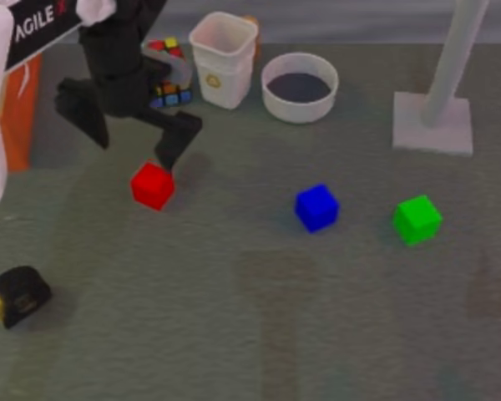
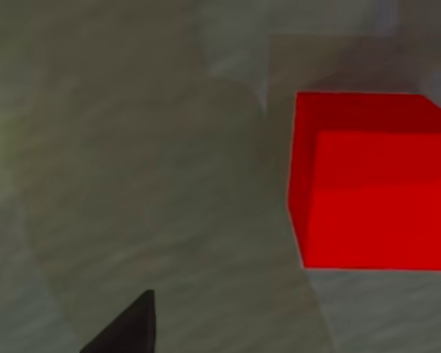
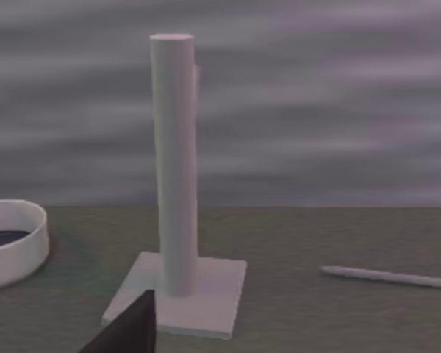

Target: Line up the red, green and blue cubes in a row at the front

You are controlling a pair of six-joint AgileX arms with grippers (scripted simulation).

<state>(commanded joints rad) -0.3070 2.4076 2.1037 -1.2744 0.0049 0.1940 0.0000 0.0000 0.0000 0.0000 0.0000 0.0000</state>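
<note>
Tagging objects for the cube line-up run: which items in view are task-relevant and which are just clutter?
Task items:
red cube, with the left gripper open just behind it
blue cube
green cube

Clutter:
puzzle cube
white bin
white bowl
post on a square base
tape measure
orange object
pen

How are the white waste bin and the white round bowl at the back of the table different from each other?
The white bin is tall with a squarish mouth; the white bowl is low and round. The bin bears a small recycling mark on its side; the bowl's wall looks plain. The bowl shows a dark inside bottom; the bin's inside looks white. The bin stands to the left of the bowl, next to the multicoloured puzzle cube. Both are white, open on top and upright.
</note>
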